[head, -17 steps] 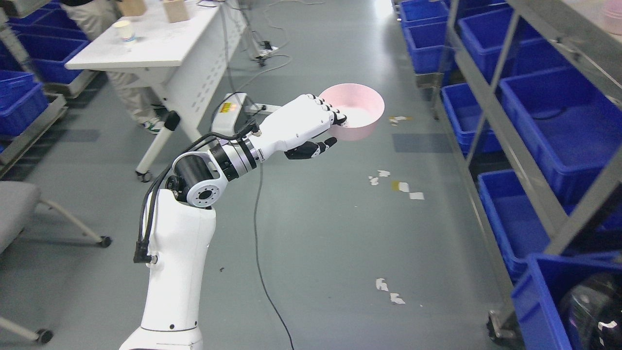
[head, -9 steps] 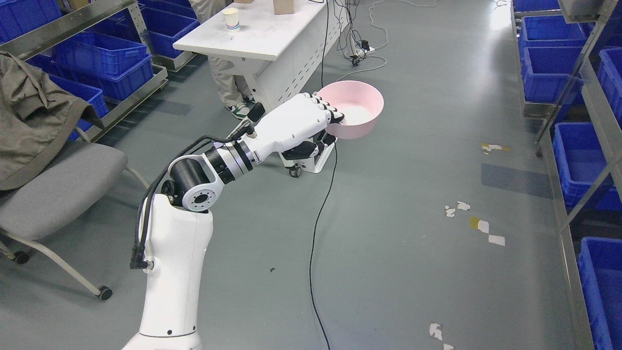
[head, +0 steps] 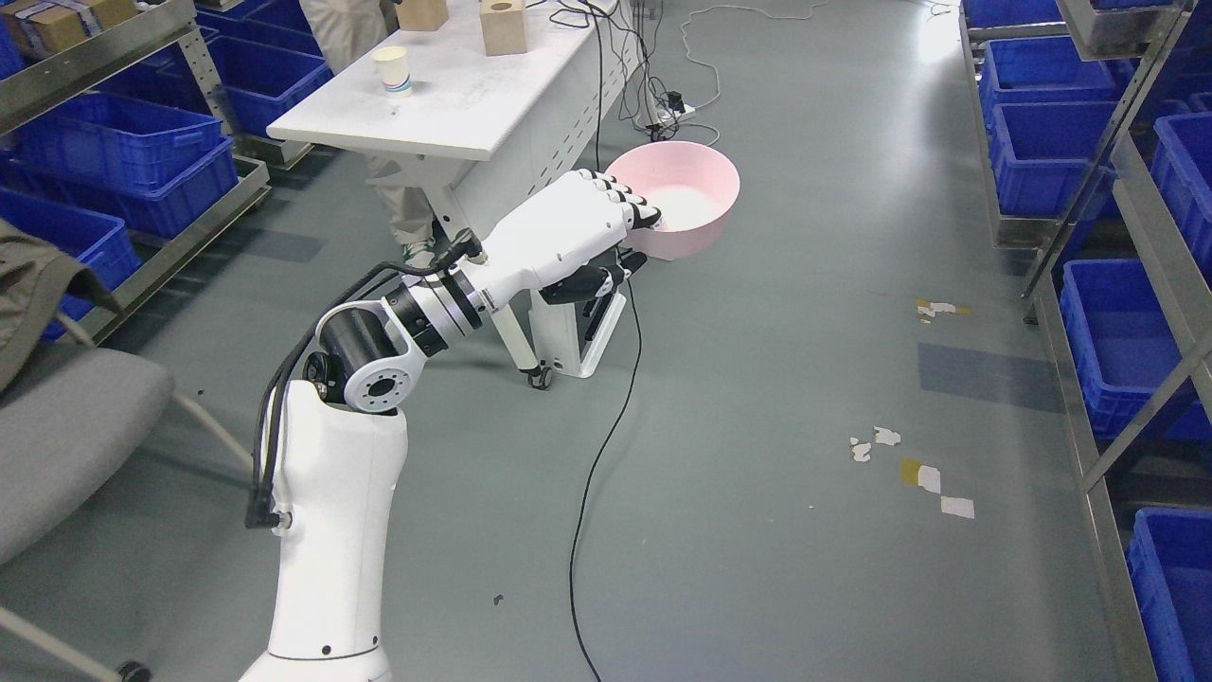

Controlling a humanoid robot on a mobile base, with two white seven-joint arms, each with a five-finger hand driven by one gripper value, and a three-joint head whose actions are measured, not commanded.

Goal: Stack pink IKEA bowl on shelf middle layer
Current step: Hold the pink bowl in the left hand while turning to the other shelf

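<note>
- The left hand [head: 592, 223] holds the pink bowl [head: 674, 199] at centre frame, fingers [head: 632, 206] hooked over its near rim, thumb beneath.
- Carrying step, by my reading: next the bowl must reach a shelf's middle layer (none is close).
- Grey floor [head: 757, 530]; white worktop [head: 445, 95] upper left; shelves [head: 1127, 237] with blue bins at the right edge.

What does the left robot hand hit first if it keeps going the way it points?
Probably nothing soon. The left robot hand, gripping the pink bowl, points up and right over bare floor. The blue bins on the shelf lie further along, though depth is hard to judge.
</note>
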